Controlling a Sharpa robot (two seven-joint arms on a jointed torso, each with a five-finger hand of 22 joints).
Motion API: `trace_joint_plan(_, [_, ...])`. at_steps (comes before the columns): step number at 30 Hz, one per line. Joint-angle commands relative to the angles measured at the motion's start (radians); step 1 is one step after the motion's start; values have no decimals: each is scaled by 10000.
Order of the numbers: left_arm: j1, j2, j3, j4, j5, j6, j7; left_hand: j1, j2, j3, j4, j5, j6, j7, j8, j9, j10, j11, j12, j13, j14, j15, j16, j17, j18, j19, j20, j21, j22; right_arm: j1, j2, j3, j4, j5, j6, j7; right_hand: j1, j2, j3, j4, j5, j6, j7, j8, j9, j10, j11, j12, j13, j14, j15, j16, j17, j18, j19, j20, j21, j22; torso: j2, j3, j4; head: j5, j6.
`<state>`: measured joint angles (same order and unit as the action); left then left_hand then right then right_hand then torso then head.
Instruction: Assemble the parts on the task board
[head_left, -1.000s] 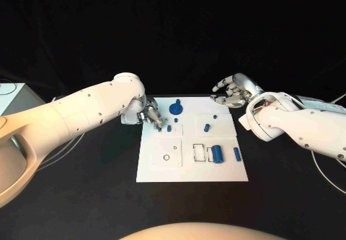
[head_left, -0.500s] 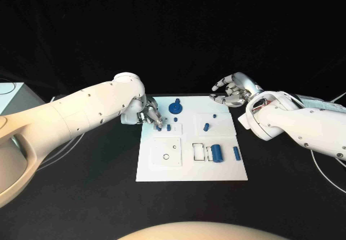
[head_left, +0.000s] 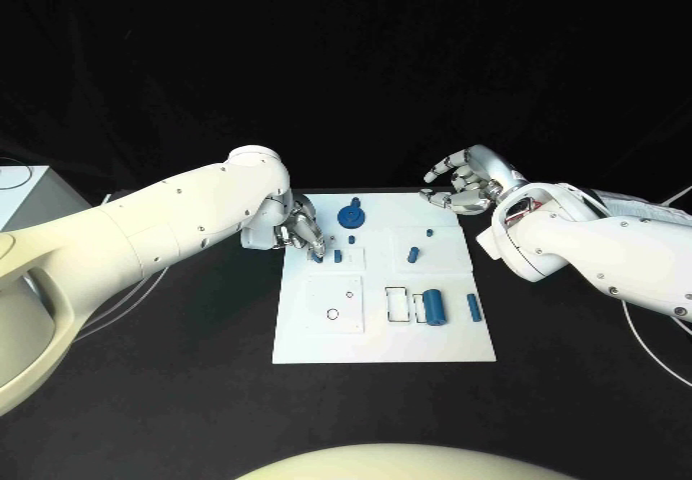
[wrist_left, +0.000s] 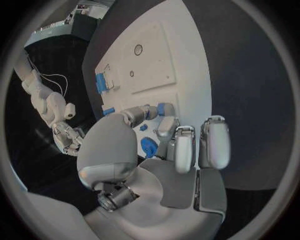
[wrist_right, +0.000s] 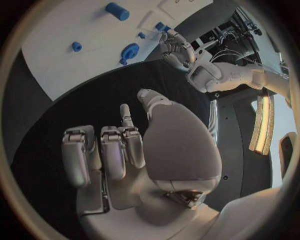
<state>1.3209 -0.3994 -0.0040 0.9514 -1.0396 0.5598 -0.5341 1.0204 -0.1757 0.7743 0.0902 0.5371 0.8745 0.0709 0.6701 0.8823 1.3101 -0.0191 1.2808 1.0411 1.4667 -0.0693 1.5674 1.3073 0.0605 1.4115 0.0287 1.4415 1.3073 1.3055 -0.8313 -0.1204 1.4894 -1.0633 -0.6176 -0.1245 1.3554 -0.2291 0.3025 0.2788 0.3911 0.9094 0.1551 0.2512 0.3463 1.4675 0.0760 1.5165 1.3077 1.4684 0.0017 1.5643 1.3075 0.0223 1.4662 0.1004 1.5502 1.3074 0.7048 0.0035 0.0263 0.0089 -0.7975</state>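
- Left hand (head_left: 299, 232) sits at the board's (head_left: 433, 345) upper-left corner, just left of centre in the head view, fingertips down on a small blue peg (head_left: 317, 253); whether it pinches the peg or only touches it I cannot tell.
- Right hand (head_left: 464, 182) hangs over the black table (head_left: 173, 400) just off the board's upper-right corner, fingers curled in with nothing between them.
- Left forearm crosses from the frame's left edge and hides the table beside the board's upper-left edge.
- Blue knob (head_left: 351, 214), round with a stem, stands at the board's top, just right of the left hand.
- Second short peg (head_left: 338, 256) stands right beside the first one.
- Two small blue pieces lie in the upper-right square panel: a tiny one (head_left: 430, 236) above a longer one (head_left: 413, 254).
- Thick blue cylinder (head_left: 436, 307) lies in the lower-right area, beside a rectangular cutout (head_left: 397, 303); a thin blue rod (head_left: 473, 307) lies just right of it.
- Lower-left panel bears a round hole (head_left: 333, 314) and a smaller one (head_left: 351, 294).
- Pale box (head_left: 26, 195) stands at the frame's left edge, well apart from the board.
- Room behind is dark.
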Motion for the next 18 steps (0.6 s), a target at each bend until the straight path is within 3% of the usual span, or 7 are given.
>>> trace_joint_plan(1, [-4,10,-2,19,-98,129,109,233,119,1978,-2060,35,170,-126,49,17,35,13,48,-11,1041,-34,34,2635,-9,91,3,31,473,-3,5,2,15,-104,106,51,-4,-43,42,-3,34,-67,-16,56,15,537,-59,33,2228,1005,-75,31,2559,-148,940,-61,-55,2404,5,-4,5,-14,-2])
trace_joint_plan(18, [-54,88,-42,-62,-214,51,166,261,108,1962,-2051,37,181,-123,27,23,28,17,36,-31,1041,-30,34,2635,-10,91,5,32,473,-3,11,2,41,-113,116,53,-4,-43,42,-3,34,-67,-16,56,15,537,-59,33,2228,1005,-75,31,2559,-148,940,-61,-55,2404,11,0,-14,-29,-45])
